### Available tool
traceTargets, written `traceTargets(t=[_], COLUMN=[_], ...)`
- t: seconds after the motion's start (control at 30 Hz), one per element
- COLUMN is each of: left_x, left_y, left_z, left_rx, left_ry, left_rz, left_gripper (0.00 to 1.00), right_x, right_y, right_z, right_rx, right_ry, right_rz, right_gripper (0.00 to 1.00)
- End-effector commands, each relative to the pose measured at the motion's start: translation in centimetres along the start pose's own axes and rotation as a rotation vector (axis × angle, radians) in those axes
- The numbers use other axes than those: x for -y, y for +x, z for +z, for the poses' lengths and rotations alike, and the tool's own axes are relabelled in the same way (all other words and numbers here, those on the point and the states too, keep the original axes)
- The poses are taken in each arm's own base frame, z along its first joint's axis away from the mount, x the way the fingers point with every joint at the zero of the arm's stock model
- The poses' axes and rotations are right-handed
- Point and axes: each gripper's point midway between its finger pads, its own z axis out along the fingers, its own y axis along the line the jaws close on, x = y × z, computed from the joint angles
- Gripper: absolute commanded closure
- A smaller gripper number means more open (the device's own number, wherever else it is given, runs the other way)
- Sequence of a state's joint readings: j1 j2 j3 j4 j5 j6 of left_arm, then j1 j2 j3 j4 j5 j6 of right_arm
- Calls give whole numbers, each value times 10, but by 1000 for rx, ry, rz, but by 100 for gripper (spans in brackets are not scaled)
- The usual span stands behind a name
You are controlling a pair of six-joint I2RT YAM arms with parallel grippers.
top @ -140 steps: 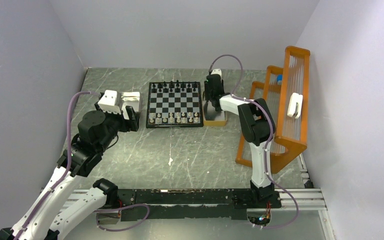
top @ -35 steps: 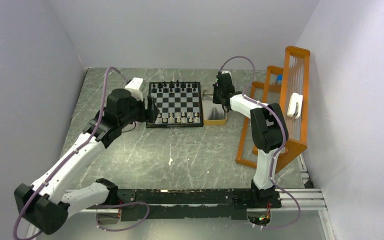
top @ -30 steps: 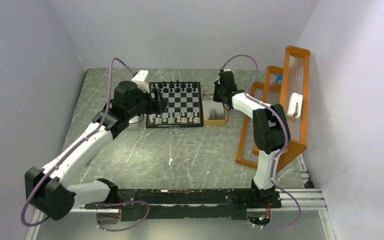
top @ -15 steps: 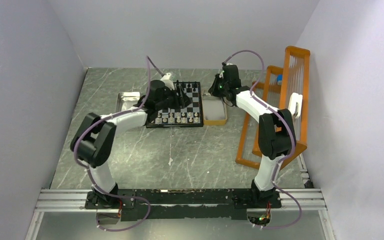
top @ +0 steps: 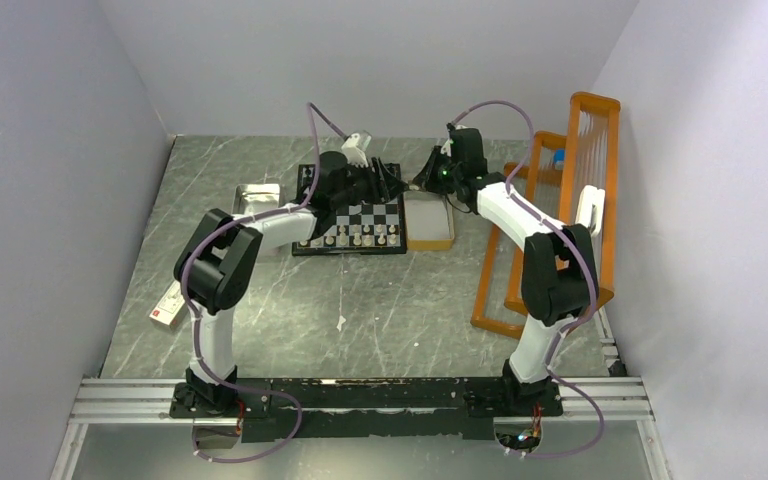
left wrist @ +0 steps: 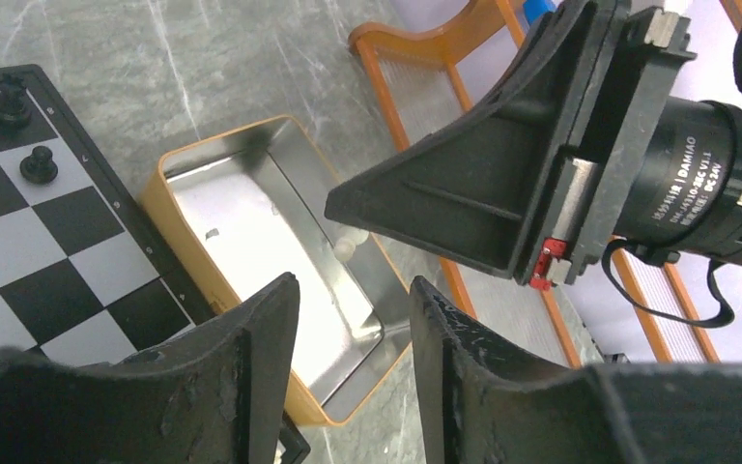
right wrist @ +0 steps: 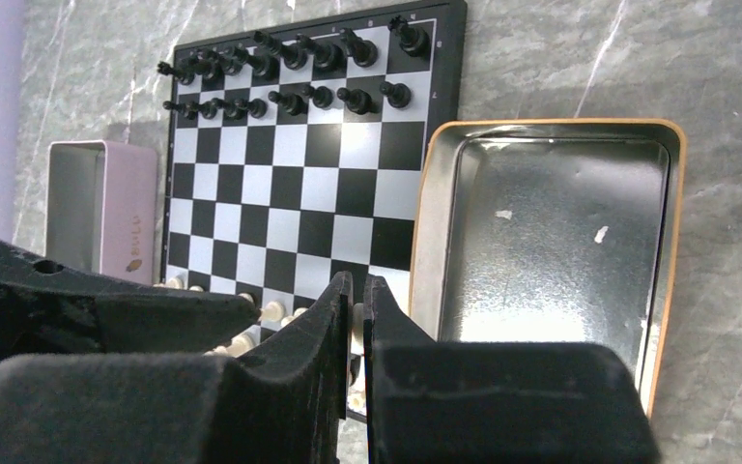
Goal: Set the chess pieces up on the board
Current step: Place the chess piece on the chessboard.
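In the last few seconds the left arm swings all the way from the silvery tray (top: 257, 200) at the left of the overhead frame, across the board (right wrist: 290, 188), to its upper right corner. The left gripper (left wrist: 353, 300) now points at the tan tin (right wrist: 551, 123) just right of the board, nose to nose with the right gripper (right wrist: 357, 285). Its fingers have been drawing in, but we still see a clear gap between them with nothing in it.

The right arm has lifted away from the tin floor and turned toward the left one. Its fingers are pressed almost together, and in the left wrist view a small cream piece (left wrist: 346, 248) shows at their tips, so we judge it is pinched there. The tin beneath looks nearly empty, with only a few pale flecks.

On the board, the black pieces (right wrist: 321, 95) fill the two far rows at the top of the right wrist frame. The cream pieces (top: 350, 238) stand along the near edge, partly hidden behind the right fingers, so we cannot count them.

We read this as a handover being set up: the right gripper offers the piece and the left closes in to take it. If so, the task is close to done, and the risk is the tiny piece slipping as the grip changes.
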State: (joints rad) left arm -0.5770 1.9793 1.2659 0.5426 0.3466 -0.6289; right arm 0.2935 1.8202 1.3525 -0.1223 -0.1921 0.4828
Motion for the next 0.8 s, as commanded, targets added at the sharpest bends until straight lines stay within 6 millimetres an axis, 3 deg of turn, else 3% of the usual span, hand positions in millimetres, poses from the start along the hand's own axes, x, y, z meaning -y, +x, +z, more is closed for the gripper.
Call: traceTargets(t=[0.0,0.5,0.77], left_x=[15,23,24], left_y=[-11,-5,-3], left_z=[11,27,31], left_rx=[43,22,16], left_ry=[75,121,129], left_rz=[7,-14,-15], left_gripper=[50,54,61], right_x=[-10,-15,-17], right_y=[-14,-18,-19], right_z=[-13,-15,-17], right_rx=[36,44,45], right_ry=[-42,-65,-75], right_rz=[18,30,36], right_gripper=[93,93,93])
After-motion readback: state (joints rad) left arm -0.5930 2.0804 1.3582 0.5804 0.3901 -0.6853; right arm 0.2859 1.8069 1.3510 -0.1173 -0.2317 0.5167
